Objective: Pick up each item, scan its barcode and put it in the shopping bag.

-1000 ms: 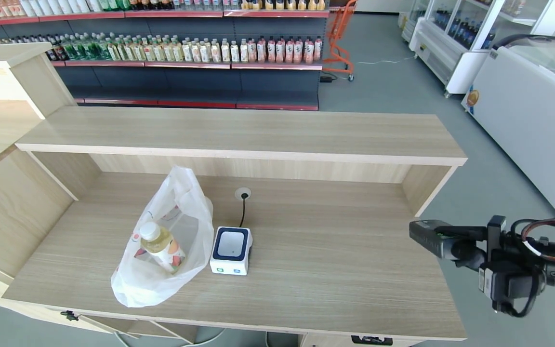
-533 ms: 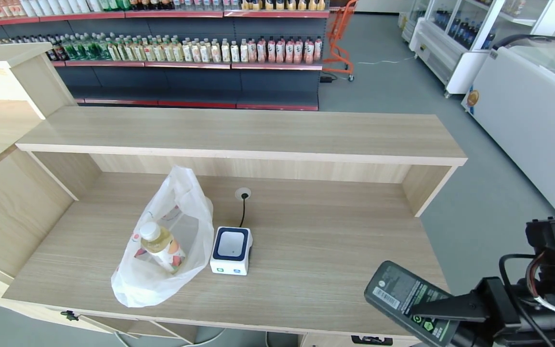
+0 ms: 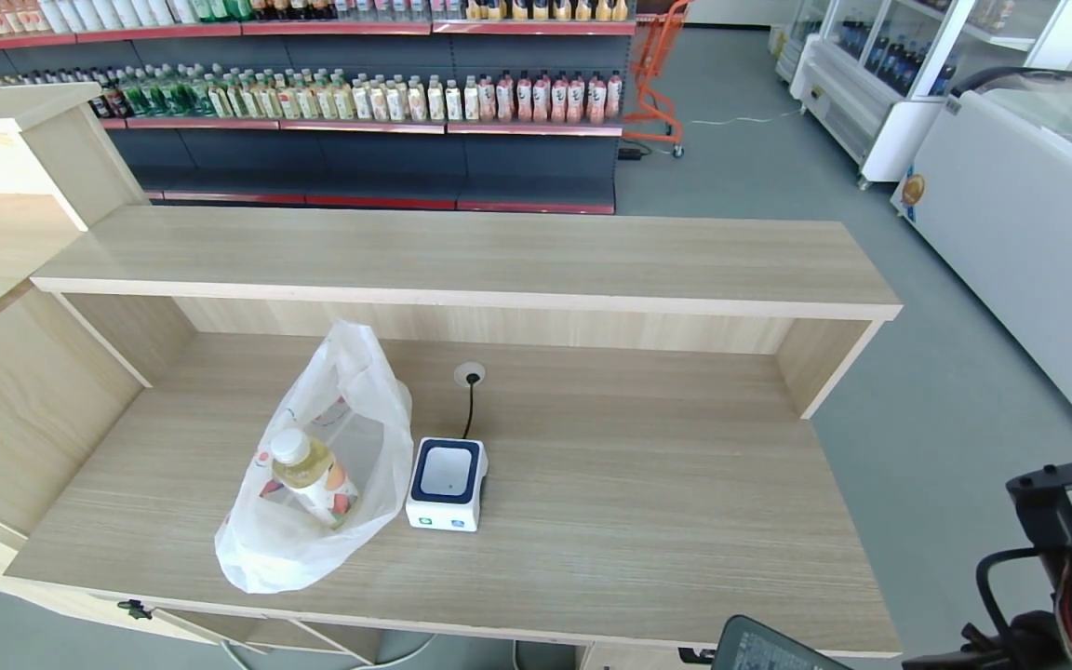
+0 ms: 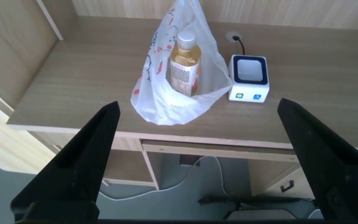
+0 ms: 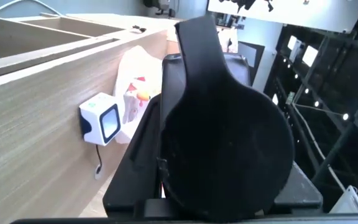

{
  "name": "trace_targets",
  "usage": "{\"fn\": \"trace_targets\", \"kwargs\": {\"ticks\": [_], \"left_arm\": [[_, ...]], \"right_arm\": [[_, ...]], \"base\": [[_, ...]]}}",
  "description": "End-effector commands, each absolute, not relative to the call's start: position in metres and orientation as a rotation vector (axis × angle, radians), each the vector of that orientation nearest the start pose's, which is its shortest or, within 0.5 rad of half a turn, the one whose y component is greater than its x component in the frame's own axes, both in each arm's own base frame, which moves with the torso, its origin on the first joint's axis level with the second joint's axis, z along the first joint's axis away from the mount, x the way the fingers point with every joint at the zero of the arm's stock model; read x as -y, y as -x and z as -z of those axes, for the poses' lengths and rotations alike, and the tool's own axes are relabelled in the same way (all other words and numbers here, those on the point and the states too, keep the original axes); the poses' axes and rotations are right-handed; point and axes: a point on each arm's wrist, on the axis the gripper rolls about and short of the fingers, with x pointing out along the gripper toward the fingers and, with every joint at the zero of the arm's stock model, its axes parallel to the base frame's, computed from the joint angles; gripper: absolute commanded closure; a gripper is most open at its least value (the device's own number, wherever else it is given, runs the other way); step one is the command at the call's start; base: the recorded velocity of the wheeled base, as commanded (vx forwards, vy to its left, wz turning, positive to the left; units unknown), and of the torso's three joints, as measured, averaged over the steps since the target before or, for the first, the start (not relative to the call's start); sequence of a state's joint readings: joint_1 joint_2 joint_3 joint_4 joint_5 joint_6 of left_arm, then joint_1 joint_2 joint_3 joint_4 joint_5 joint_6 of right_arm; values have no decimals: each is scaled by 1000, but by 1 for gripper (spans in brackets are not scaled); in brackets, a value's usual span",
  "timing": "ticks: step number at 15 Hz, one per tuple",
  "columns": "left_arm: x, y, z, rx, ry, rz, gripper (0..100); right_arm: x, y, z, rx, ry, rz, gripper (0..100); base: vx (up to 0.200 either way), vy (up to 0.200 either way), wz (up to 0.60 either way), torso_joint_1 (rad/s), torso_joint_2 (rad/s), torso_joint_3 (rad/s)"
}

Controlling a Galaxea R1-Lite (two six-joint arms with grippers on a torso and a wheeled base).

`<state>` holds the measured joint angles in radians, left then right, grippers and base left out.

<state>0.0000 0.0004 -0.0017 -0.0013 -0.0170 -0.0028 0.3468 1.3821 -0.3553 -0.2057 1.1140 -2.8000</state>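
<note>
Head view: the shopping bag [image 3: 268, 551] is sitting just left of the scanner [image 3: 448, 484], a bottle [image 3: 311, 476] standing inside. My left gripper [image 4: 197, 106] is hovering well back from the scanner, fingers spread wide apart. My right gripper [image 5: 197, 62] is clamping a dark packet [image 3: 764, 649], well right of the scanner, past the counter's [image 3: 648, 530] front edge.

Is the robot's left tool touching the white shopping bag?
Apart. In the left wrist view the left tool is open, and bare counter shows between it and the shopping bag on both sides.
</note>
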Motion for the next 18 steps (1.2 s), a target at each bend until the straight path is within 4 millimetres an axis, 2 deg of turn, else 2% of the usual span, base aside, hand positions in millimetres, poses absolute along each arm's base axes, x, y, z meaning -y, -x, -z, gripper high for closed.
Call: {"fn": "trace_targets", "kwargs": {"ticks": [1,18], "left_arm": [[0,23,-76,3,3,17,0],[0,23,-76,3,3,17,0]], "right_arm": [[-73,-142,-119,1505,1784,-1237,100],[-72,-144,-120,1485,1780,-1237,100]], "base": [[0,0,0,0,0,0],[0,0,0,0,0,0]]}}
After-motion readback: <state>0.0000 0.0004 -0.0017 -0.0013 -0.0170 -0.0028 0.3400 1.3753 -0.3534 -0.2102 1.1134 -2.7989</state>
